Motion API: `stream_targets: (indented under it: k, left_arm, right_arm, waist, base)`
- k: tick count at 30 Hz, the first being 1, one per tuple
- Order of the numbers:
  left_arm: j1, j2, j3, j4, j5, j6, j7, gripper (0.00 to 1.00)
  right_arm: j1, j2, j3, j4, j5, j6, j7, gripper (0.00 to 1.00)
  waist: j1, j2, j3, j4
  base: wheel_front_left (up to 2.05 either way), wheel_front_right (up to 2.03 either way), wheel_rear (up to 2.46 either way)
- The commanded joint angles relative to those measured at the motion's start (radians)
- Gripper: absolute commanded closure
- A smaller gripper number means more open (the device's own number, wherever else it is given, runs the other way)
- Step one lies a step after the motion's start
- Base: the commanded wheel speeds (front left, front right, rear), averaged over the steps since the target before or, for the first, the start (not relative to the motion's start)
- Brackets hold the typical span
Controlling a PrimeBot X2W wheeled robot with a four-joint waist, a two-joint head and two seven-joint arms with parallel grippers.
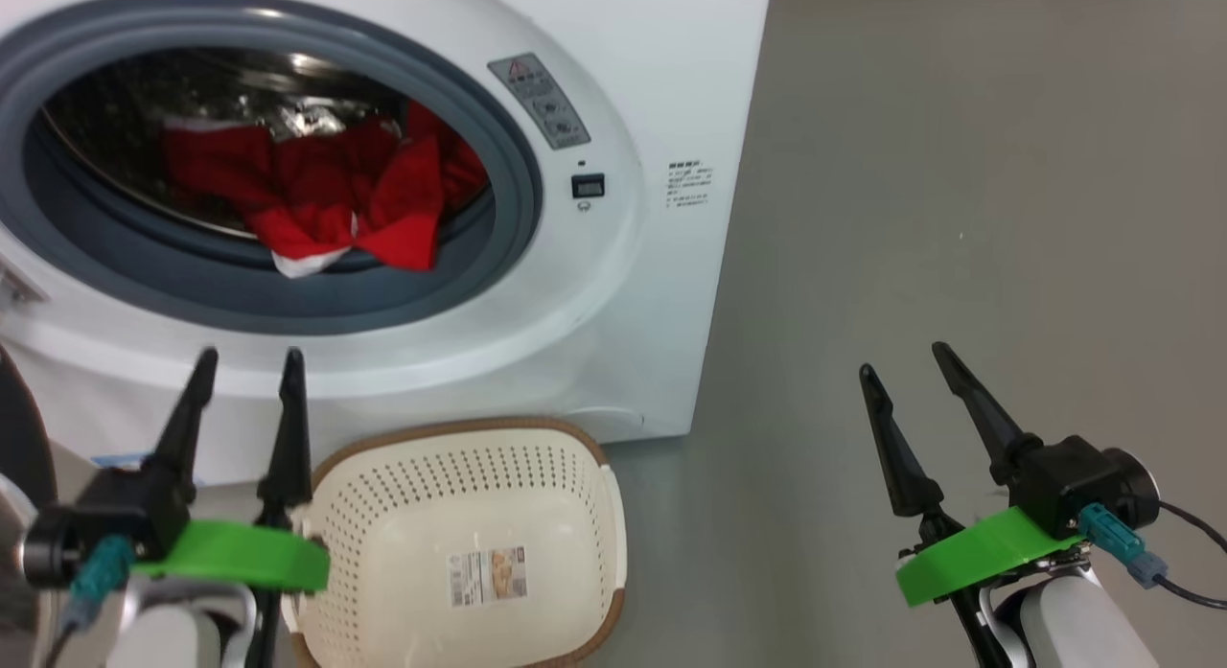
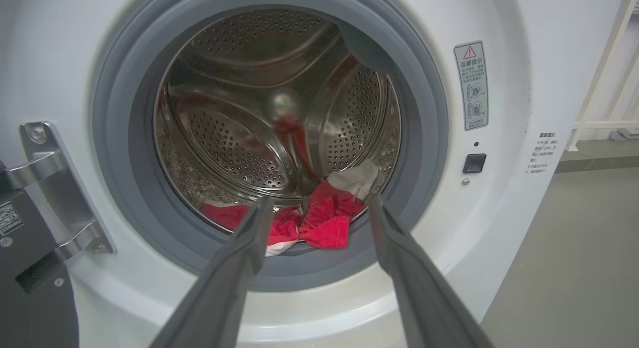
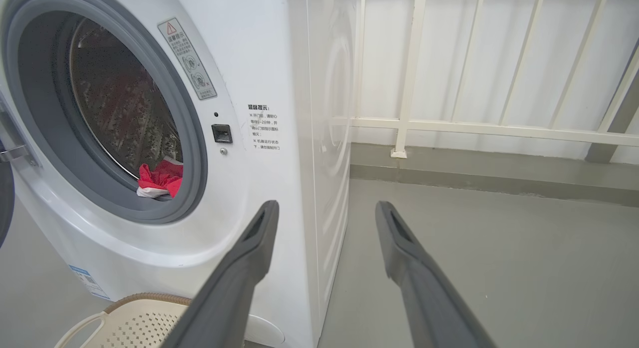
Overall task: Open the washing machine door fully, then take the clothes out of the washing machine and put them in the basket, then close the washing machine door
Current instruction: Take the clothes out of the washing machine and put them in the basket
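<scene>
The washing machine (image 1: 661,93) stands with its drum mouth uncovered. The washing machine door (image 2: 30,288) is swung out to the left, and just its dark hinge side is in view. Red clothes (image 1: 326,194) with a white piece lie at the front of the drum, partly over the grey rubber ring. The basket (image 1: 470,495) sits empty on the floor below the opening. My left gripper (image 1: 249,361) is open beside the basket, its fingers pointing at the clothes (image 2: 324,228) from a short way off. Over bare floor to the machine's right, my right gripper (image 1: 904,359) is open and empty.
Grey floor (image 1: 959,218) stretches to the right of the machine. In the right wrist view a white railing (image 3: 409,123) runs along the wall behind it. The door's metal hinge bracket (image 2: 45,163) juts out at the left of the drum opening.
</scene>
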Motion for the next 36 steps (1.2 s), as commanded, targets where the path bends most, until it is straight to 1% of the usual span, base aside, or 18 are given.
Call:
stream_targets:
  k: [1,12,20,21,31,36]
  left_arm:
    - [-0.055,0.027,0.03,-0.01,-0.003,-0.004,-0.009,0.0]
    - [-0.326,0.031,0.01,0.131,0.005,-0.005,-0.009,0.0]
    - [-0.511,0.025,0.009,0.281,0.001,-0.004,-0.009,0.0]
    - [-0.557,0.031,0.01,0.331,0.008,0.002,-0.009,0.0]
    - [-0.782,0.089,0.008,0.607,0.036,0.047,-0.007,0.0]
    - [-0.875,0.127,-0.018,0.735,0.07,0.085,0.016,0.0]
  right_arm:
    - [-0.036,0.001,0.02,-0.029,-0.011,0.008,-0.006,0.0]
    - [-0.122,0.001,0.021,-0.05,-0.044,0.008,-0.006,0.0]
    - [-0.169,0.001,0.022,-0.061,-0.056,0.008,-0.006,0.0]
    - [-0.179,0.001,0.024,-0.063,-0.06,0.008,-0.006,0.0]
    - [-0.227,0.001,0.034,-0.072,-0.068,0.008,-0.006,0.0]
    - [-0.245,0.001,0.047,-0.074,-0.06,0.008,-0.006,0.0]
  waist:
    - [0.0,0.0,0.058,0.016]
    - [0.0,0.0,0.222,0.024]
    - [0.0,0.0,0.325,0.024]
    - [0.0,0.0,0.346,0.021]
    - [0.0,0.0,0.437,-0.003]
    - [0.0,0.0,0.47,-0.017]
  base:
    - [0.0,0.0,0.0]
    - [0.0,0.0,0.0]
    - [0.0,0.0,0.0]
    - [0.0,0.0,0.0]
    - [0.0,0.0,0.0]
    - [0.0,0.0,0.0]
